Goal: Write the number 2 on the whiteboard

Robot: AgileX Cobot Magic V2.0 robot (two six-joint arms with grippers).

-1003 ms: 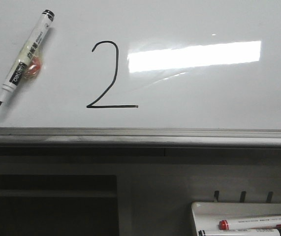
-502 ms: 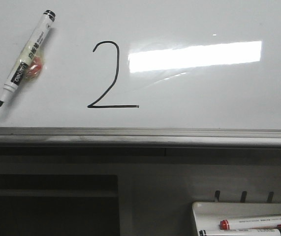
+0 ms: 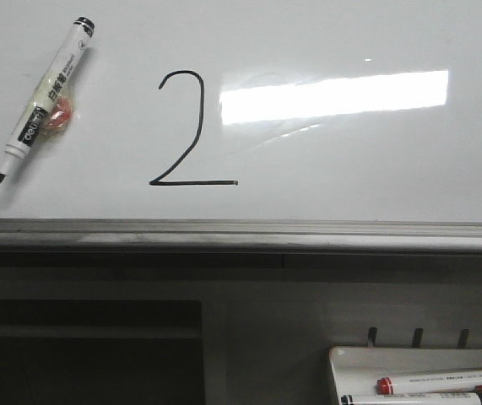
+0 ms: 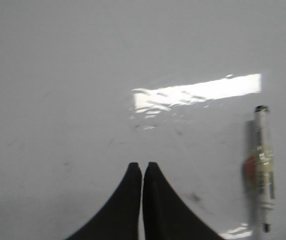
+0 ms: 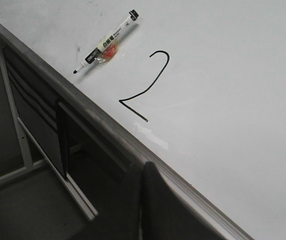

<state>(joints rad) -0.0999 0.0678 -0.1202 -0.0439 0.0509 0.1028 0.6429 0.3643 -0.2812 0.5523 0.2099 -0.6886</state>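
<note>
1. The whiteboard (image 3: 376, 34) looks the same as a second ago.
2. The number 2 (image 3: 186, 135) stands complete near the bottom rail, unchanged; writing seems finished.
3. The marker (image 3: 45, 98) lies uncapped by the left edge, unmoved.
4. Left gripper (image 4: 142, 167) and right gripper (image 5: 141, 167) are both clenched, empty.
</note>
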